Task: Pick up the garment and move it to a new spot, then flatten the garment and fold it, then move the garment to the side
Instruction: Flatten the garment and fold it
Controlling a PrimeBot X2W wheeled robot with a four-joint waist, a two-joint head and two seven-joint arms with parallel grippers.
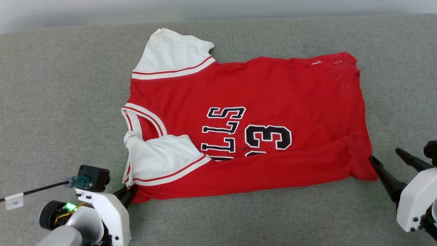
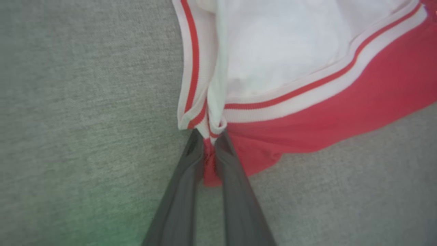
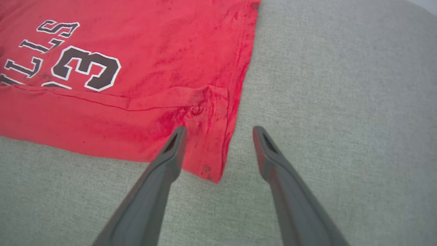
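Left hand (image 2: 208, 135) tight on the garment (image 1: 273, 89), sleeve-end corner; right hand (image 3: 219, 129) open astride hem corner.

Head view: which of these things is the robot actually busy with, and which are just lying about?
In the job:
- the garment, near edge folded over
- left end effector, shut on its sleeve-side corner
- right end effector, open at its hem corner

Just there:
- grey fabric surface
- black cable with a white tag

The garment (image 1: 273, 95) lies on the fabric surface (image 1: 68, 102) between left gripper (image 1: 131, 193) and right gripper (image 1: 385, 154).
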